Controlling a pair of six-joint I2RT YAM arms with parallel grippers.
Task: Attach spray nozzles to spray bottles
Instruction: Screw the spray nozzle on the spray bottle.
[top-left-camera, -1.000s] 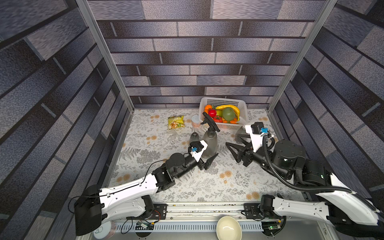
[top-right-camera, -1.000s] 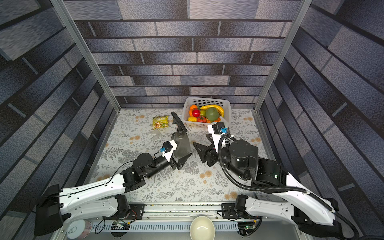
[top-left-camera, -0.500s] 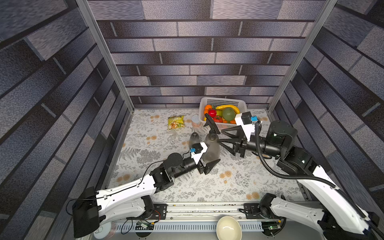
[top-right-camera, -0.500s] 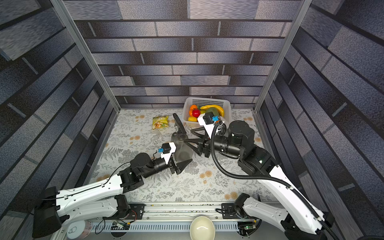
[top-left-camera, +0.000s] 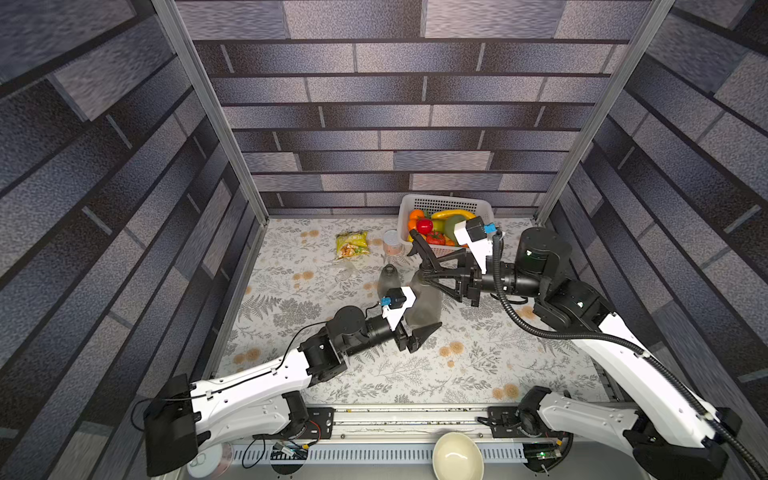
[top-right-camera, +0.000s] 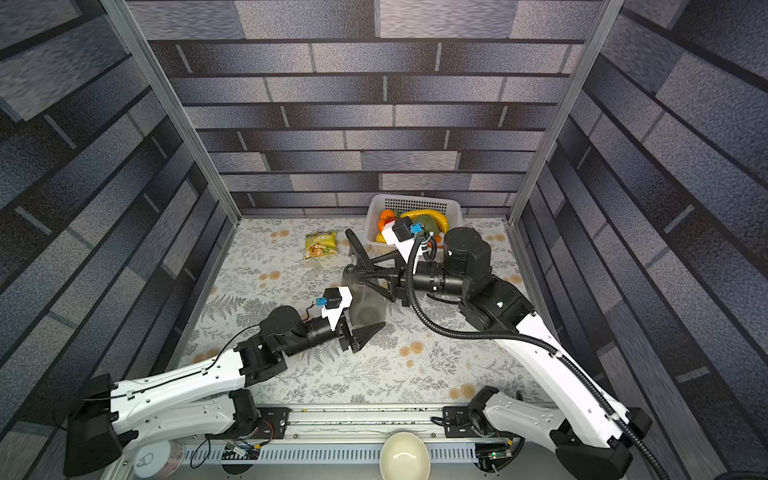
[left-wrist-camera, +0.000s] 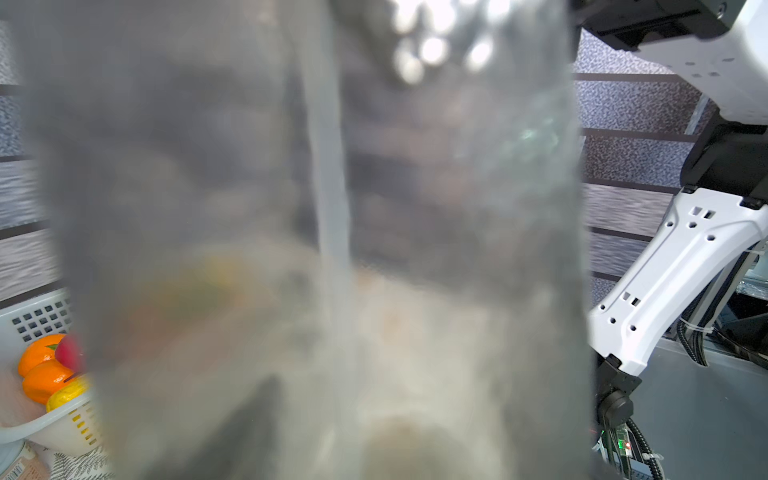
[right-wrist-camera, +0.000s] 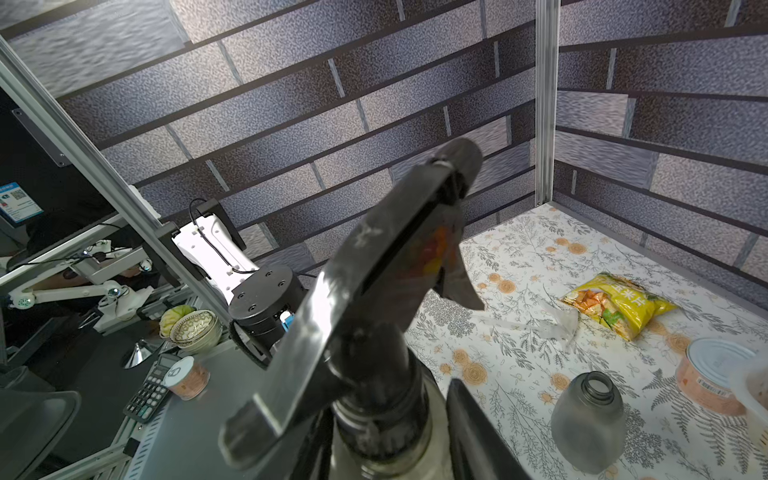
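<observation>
Since a second ago the right gripper has moved in from beside the smoky-grey translucent bell-shaped plastic bottle to its neck, and its jaws have narrowed. The left gripper has kept its place. That bottle is held upright in the air, in front of the white slotted plastic fruit basket, on the robot's side of it.

The left gripper is clamped across the bottle's wide lower body. One black finger shows in both top views, and its partner is hidden behind the bottle. The black trigger-spray nozzle sits on the bottle's neck, and the right jaws straddle its screw collar from the side. They do not yet press on the collar but stand just clear of it.

A second grey open-necked bottle stands on the table, lower than the held one, in front of the basket's left corner. A short pinkish tin can sits just beside the basket's left wall. Farther left of the basket a clear-whitish spray nozzle lies near a yellow snack packet; it is barely visible in the top views. The left wrist view is filled by blurred bottle wall, with a pale dip tube running down inside.
</observation>
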